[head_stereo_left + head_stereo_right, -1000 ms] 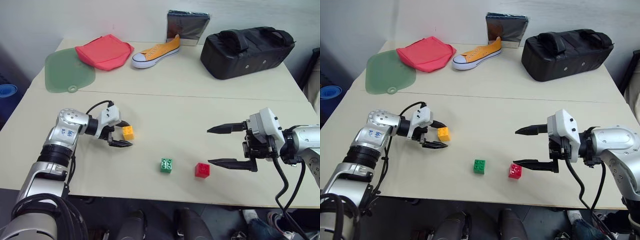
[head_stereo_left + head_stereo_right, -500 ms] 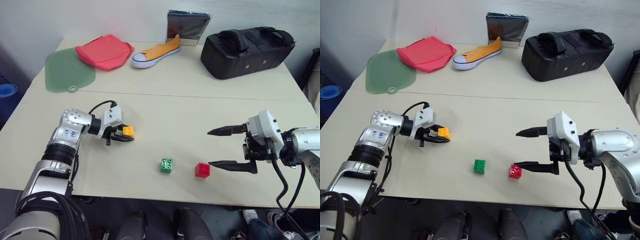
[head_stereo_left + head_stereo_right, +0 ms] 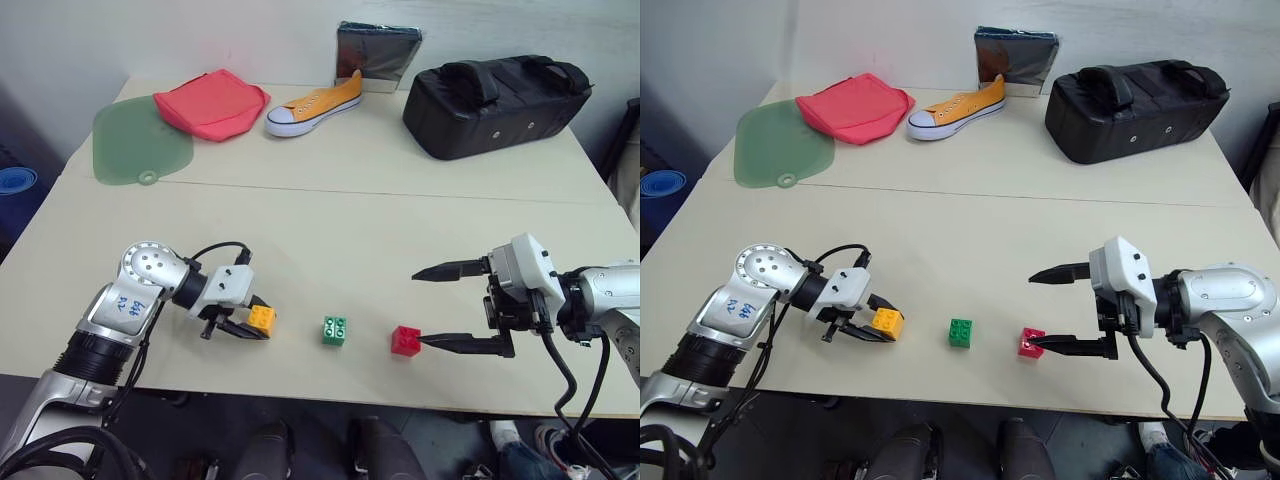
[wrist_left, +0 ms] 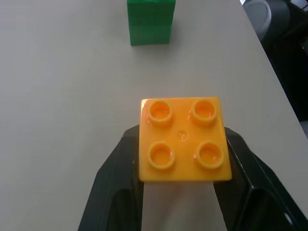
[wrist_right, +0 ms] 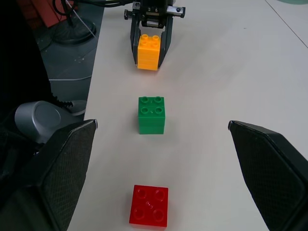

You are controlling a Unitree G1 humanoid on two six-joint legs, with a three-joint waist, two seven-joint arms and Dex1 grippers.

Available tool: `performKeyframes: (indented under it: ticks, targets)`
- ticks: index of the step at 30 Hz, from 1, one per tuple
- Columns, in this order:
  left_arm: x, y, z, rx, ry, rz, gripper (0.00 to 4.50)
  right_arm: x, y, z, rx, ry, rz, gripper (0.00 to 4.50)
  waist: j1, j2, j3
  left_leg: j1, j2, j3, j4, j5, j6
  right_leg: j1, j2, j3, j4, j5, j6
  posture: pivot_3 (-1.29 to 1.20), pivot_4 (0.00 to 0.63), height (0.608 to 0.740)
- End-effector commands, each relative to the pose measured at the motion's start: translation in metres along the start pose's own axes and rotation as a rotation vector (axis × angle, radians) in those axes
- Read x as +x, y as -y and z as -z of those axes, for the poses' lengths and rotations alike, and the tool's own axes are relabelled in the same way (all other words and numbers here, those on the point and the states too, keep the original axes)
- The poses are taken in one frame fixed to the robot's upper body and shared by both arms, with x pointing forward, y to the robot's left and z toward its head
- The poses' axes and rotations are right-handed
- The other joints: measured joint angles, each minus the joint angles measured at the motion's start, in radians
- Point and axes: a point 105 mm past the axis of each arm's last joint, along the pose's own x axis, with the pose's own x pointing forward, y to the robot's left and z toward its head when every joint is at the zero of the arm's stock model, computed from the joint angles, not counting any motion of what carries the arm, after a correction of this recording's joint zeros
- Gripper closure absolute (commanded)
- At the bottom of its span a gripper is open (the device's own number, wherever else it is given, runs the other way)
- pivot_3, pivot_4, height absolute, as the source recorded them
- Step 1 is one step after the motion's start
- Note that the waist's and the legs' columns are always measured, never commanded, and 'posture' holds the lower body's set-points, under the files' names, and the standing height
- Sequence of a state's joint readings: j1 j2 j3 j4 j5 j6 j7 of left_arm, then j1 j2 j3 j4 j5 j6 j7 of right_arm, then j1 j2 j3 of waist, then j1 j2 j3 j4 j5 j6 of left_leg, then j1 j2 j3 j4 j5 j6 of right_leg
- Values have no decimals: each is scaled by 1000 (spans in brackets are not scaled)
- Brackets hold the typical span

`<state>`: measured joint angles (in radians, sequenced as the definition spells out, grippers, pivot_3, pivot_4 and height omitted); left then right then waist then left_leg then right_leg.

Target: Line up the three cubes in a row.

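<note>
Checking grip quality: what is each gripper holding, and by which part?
The left gripper clamps the yellow-orange brick by two opposite side faces, studs up. The right gripper stands open, holding nothing.

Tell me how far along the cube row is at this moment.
Nearly done. The green cube and red cube sit side by side near the table's front edge. The left gripper is shut on the yellow-orange cube, roughly in line with them. Left: release it. The right gripper is open, holding nothing.

The pale surface (image 3: pixel 330 215) carries a green brick (image 3: pixel 334 330), red brick (image 3: pixel 405 340), green mat (image 3: pixel 140 145), red cloth (image 3: pixel 210 103), shoe (image 3: pixel 313 103), black bag (image 3: pixel 495 93).
</note>
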<state>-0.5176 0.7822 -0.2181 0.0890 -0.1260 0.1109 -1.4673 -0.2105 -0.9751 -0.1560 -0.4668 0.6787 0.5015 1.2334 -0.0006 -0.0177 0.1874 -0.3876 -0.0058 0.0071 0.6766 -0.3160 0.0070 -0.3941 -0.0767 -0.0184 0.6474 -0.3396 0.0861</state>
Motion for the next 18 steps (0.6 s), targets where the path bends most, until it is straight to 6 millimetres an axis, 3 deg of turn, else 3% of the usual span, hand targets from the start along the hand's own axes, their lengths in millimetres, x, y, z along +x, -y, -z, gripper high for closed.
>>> performKeyframes:
  ticks: [1,11,18]
  targets:
    - [-2,-3,-4,31,-15,-36,2971,0,-3,-6,-36,9,-4,0,0,0,0,0,0,0,0,0,0,0,0,0,0,0,0,0,150,740]
    - [4,-4,-1,44,2,-57,2971,0,-5,-4,-48,-4,-20,0,-1,0,0,0,0,0,0,-1,2,0,0,0,0,0,0,0,150,740]
    - [1,0,4,3,16,-42,840,0,-3,-5,-51,-1,-19,0,-1,0,0,0,0,0,0,-1,2,0,0,0,0,0,0,0,150,740]
